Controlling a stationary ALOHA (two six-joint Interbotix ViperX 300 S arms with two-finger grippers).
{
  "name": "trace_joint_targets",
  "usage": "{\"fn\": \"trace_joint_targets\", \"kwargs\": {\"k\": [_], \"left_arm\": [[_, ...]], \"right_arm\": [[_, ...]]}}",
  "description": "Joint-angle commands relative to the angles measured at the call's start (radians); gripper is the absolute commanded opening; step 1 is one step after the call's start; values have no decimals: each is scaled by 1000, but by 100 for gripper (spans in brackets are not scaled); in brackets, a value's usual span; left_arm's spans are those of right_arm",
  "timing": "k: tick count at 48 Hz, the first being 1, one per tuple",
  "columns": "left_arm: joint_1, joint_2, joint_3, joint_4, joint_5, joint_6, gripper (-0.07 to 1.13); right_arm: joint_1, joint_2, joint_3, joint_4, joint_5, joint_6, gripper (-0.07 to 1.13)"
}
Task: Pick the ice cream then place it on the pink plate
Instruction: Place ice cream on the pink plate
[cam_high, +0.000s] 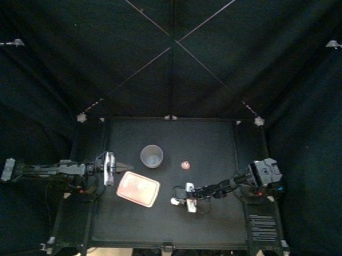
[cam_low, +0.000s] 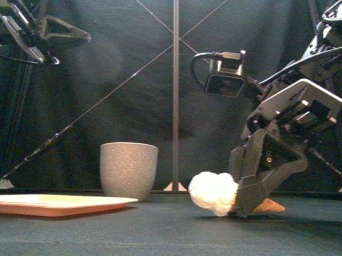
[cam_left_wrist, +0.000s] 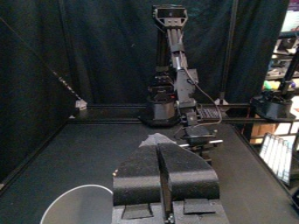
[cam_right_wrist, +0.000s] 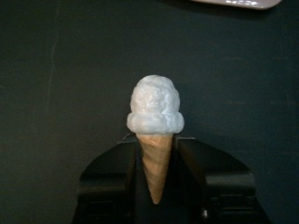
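- Ice cream (cam_low: 214, 192): white scoop on an orange cone, low at the worktop (cam_low: 120, 235), lower right of the front view.
- Right gripper (cam_right_wrist: 156, 156) is closed narrowly on the cone.
- Bare worktop lies between the scoop and the pink plate (cam_low: 60, 204), lower left.
- Long axis level, scoop pointing left.
- Left gripper (cam_left_wrist: 167, 149) is closed and empty.

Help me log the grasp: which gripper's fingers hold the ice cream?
The right gripper: its fingers clasp the ice cream cone; the left gripper holds nothing.
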Motion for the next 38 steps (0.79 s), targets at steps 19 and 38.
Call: {"fn": "trace_joint_targets", "kwargs": {"k": [19, 38], "left_arm": [[0, 2, -9, 2, -5, 2, -3], [0, 0, -9, 2, -5, 2, -3]], "right_arm": [[-127, 38, -339, -207, 9, -2, 40], [-195, 267, -678, -252, 48, -6, 53]]}}
